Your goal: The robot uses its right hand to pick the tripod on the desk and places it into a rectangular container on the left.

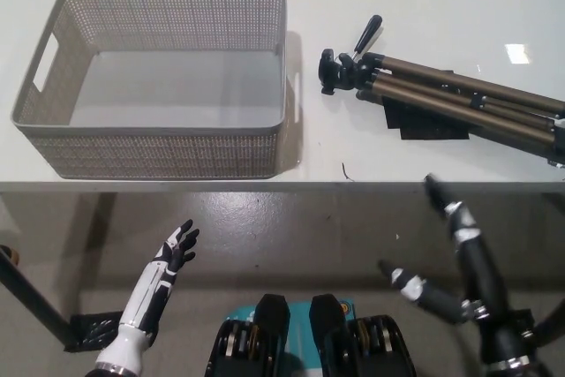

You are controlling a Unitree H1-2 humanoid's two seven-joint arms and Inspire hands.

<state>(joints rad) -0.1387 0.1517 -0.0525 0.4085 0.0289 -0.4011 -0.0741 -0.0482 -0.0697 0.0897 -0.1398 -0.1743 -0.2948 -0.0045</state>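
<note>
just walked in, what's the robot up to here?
Nothing is held yet. The tripod lies folded on its side on the white desk, its head toward the grey perforated container, which sits to the left and looks empty. The black right hand is open below the desk's front edge, under the tripod and not touching it. The white left hand rests open at lower left, below the container. The pick hasn't started.

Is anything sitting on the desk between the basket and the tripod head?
No. In the head view, only bare white desk separates the grey perforated basket from the tripod, whose head points toward it.
</note>
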